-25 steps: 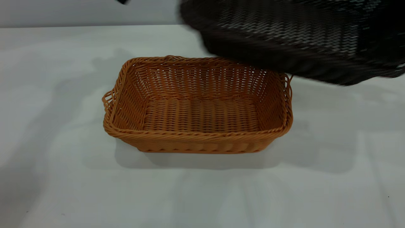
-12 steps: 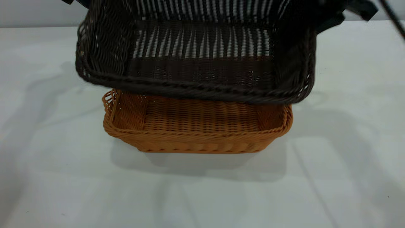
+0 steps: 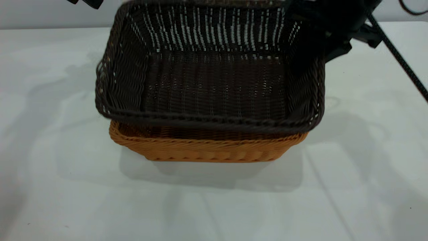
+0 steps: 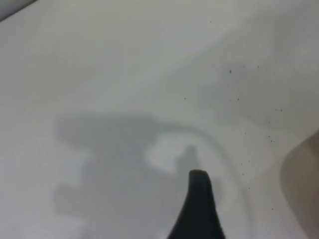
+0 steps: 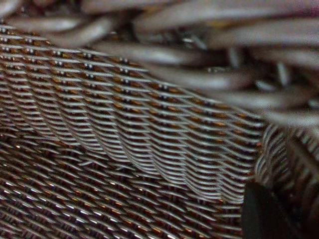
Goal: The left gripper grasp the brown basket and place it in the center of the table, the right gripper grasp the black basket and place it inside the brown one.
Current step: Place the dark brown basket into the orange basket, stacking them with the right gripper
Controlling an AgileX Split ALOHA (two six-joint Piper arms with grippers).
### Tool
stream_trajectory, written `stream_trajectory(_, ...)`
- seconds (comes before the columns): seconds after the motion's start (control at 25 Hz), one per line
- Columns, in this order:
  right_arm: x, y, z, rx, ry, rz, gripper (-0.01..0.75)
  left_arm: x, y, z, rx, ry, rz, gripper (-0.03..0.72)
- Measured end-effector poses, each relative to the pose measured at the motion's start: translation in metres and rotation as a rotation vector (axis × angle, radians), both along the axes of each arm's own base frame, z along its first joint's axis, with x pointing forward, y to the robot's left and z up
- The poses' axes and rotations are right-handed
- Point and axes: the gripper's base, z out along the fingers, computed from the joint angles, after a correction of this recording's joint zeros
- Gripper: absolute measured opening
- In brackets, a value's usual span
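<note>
The brown basket (image 3: 207,150) stands on the table (image 3: 50,167) near its middle; only its near wall and rim show. The black basket (image 3: 214,80) hangs over it and covers its opening, with the near rim just above the brown rim and the far side higher. Whether the two touch is unclear. My right gripper (image 3: 323,50) is shut on the black basket's right short end; the right wrist view is filled with its dark weave (image 5: 124,124) beside one finger (image 5: 264,214). My left gripper (image 3: 83,2) is up at the far left, open over bare table (image 4: 124,74), holding nothing.
A black cable (image 3: 401,60) slants down from the right arm across the table's right side. Bare tabletop lies to the left, right and front of the baskets.
The black basket has swung in from the upper right, come over the brown basket and dropped lower, so that it now hides the brown basket's inside. The brown basket has not moved.
</note>
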Motion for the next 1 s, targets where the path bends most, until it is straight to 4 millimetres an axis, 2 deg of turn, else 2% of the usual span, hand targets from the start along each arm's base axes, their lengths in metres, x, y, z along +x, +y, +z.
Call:
stream_trajectory(0.12, 0.000, 0.000, -0.008, -0.006, 0.015, 0.010, 0.083, 0.000, 0.000, 0.000, 0.000, 0.000, -0.001, 0.530)
stream_trajectory(0.48, 0.001, 0.006, -0.008, -0.012, -0.025, 0.019, 0.083, 0.000, 0.000, 0.000, -0.003, -0.001, 0.001, 0.530)
stream_trajectory(0.8, 0.004, 0.007, -0.025, -0.012, 0.003, -0.006, 0.096, 0.000, 0.000, 0.000, -0.003, -0.001, 0.001, 0.530)
stream_trajectory(0.92, 0.004, 0.007, -0.025, -0.010, -0.004, -0.004, 0.143, 0.000, 0.000, 0.000, -0.003, -0.001, 0.001, 0.530)
stream_trajectory(1.0, 0.004, 0.007, -0.025, -0.005, -0.004, -0.006, 0.221, 0.000, 0.000, 0.000, -0.003, -0.001, 0.001, 0.530)
